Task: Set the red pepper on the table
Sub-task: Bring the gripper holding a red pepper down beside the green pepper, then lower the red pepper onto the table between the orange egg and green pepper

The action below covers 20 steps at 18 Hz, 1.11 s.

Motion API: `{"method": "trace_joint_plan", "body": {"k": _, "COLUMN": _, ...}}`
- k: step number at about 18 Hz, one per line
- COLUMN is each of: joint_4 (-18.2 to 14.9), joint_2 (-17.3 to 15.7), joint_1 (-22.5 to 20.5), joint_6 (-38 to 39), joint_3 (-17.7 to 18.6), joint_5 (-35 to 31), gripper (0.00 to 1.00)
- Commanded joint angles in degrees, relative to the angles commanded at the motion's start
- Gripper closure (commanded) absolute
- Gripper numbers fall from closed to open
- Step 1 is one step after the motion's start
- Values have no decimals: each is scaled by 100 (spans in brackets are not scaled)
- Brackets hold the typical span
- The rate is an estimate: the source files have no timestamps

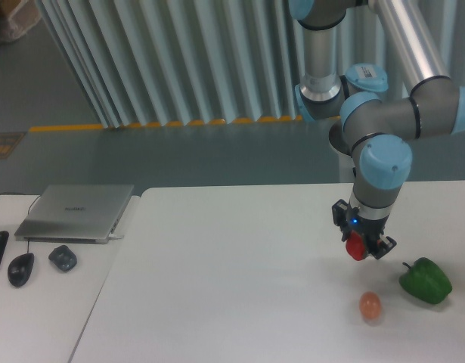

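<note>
1. The table (240, 287) is a wide white top that fills the lower part of the view, and it carries the small things at its right side.
2. The arm (383, 128) comes down from the upper right, its grey tubes and pale blue joints bending toward the right part of the table.
3. An adjoining white desk (43, 302) sits at the left, touching the table's edge.
4. A closed silver laptop (77, 212) lies on that desk, near its back.
5. The green bell pepper (426, 280) rests on the table near the right edge, stem up and to the left.
6. The gripper (359, 243) points downward above the table, its dark fingers clenched around the red pepper.
7. The red pepper (356, 246) hangs between those fingers, clear of the tabletop, to the left of the green bell pepper and above the orange egg-shaped object.
8. A dark mouse (21, 268) and a second, greyer mouse (63, 258) lie side by side on the desk in front of the laptop.
9. The orange egg-shaped object (370, 305) stands on the table, near the green bell pepper's left side but apart from it.
</note>
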<state>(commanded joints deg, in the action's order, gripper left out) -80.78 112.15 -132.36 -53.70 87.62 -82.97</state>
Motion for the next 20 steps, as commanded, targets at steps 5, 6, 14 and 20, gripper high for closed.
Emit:
{"method": "trace_joint_plan", "body": {"k": 5, "joint_4": 265, "joint_2": 88, "joint_1": 0, "joint_6": -35, "joint_3": 9, "joint_5": -26, "gripper": 64}}
{"method": "trace_joint_plan", "body": {"k": 6, "joint_4": 291, "joint_2": 97, "joint_1": 0, "joint_6": -35, "joint_3": 18, "joint_5": -44, "gripper": 63}}
{"method": "trace_joint_plan", "body": {"k": 14, "joint_4": 300, "joint_2": 97, "joint_1": 17, "joint_6": 149, "joint_3": 18, "joint_5": -386, "gripper": 0}}
{"method": "trace_joint_plan", "body": {"k": 20, "joint_4": 387, "joint_2": 132, "joint_1": 88, "joint_6": 141, "joint_3": -34, "joint_5": -544, "gripper": 0}}
